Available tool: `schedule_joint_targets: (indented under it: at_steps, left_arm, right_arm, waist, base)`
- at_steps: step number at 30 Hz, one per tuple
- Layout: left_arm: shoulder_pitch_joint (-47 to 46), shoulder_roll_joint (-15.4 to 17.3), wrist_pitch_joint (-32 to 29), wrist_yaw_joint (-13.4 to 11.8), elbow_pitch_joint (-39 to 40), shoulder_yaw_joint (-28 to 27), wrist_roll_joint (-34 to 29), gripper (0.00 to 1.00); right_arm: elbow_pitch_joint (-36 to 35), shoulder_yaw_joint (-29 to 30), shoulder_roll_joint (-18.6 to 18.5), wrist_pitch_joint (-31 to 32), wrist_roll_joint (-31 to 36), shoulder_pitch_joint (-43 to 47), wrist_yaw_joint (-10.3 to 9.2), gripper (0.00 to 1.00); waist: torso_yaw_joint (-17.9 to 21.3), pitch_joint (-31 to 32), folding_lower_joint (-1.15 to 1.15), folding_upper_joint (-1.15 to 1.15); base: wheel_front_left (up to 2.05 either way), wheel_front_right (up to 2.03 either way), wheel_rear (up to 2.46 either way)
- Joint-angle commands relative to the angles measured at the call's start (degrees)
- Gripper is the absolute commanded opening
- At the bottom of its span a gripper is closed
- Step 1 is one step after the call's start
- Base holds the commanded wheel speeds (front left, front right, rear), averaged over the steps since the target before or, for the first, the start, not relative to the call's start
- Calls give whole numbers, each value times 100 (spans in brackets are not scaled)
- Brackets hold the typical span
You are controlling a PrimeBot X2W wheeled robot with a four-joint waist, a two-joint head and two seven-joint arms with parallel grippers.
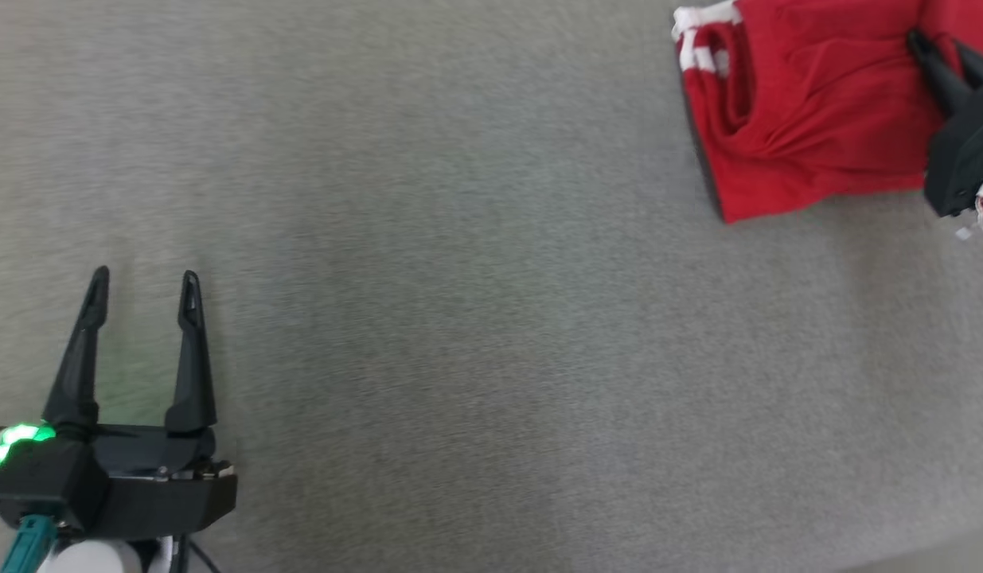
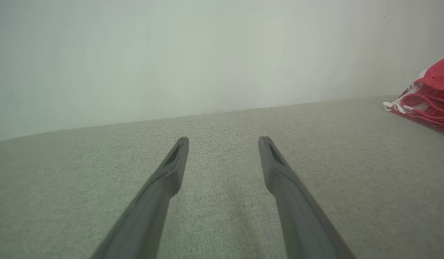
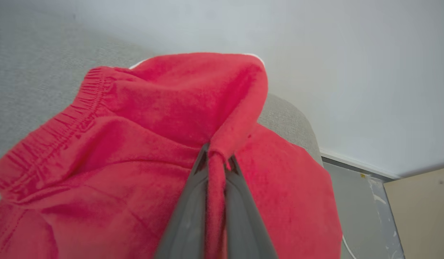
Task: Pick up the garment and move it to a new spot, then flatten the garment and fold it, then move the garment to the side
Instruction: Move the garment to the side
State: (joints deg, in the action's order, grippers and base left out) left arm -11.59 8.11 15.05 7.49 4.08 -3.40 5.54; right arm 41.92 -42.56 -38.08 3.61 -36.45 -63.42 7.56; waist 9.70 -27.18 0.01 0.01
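Nearest the head camera, the left gripper hovers over the grey fabric surface, its fingers spread wide and holding nothing. Farther off, toward the surface's far right, the right gripper pinches a raised fold of the red garment, whose white trim shows along one edge.

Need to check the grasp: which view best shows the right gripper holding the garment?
Right wrist view: right gripper pinches a garment fold, close up. Head view crops the gripper; left wrist view catches a garment corner.
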Motion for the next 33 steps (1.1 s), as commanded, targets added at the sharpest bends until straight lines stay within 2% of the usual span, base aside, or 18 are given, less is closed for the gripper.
schedule_joint_targets:
  at_steps: [1, 10, 18, 22, 23, 24, 29, 33]
  left_arm:
    - [88, 111, 15, -21, 80, -24, -81, 100]
    - [150, 309, 15, -27, 382, -98, -154, 100]
    - [80, 388, 14, -24, 451, -12, -140, 100]
    - [-9, 390, 14, -30, 438, 24, -122, 100]
    - [-19, 388, 13, -31, 430, 29, -119, 100]
    - [-19, 383, 13, -40, 425, 26, -115, 100]
    - [1, 346, 12, -52, 370, 22, -70, 100]
    - [73, 241, 12, -75, 269, 32, -45, 100]
  right_arm:
    - [26, -80, -146, 7, -46, -170, -19, 0]
    - [404, -355, -674, -91, -157, -740, -19, 0]
    - [965, -544, -734, -175, 49, -1129, -19, 0]
    - [1475, -451, -614, -298, 96, -1277, -19, 0]
    - [1576, -448, -574, -332, 111, -1279, -19, 40]
    - [1694, -414, -531, -357, 102, -1293, -19, 100]
    - [2136, -312, -446, -823, 304, -1472, -19, 100]
    - [2334, -231, -236, -1423, 399, -1535, -19, 100]
  waist:
    - [549, -475, -1, -1]
    - [769, -772, -1, -1]
    - [710, -940, -1, -1]
    - [626, -996, -1, -1]
    - [602, -1000, -1, -1]
    - [585, -1000, -1, -1]
    - [493, -909, -1, -1]
    - [424, -575, -1, -1]
  base:
    - [0, 0, 0]
    - [0, 0, 0]
    - [0, 0, 0]
    - [0, 0, 0]
    - [0, 0, 0]
    - [0, 0, 0]
    - [0, 0, 0]
    - [0, 0, 0]
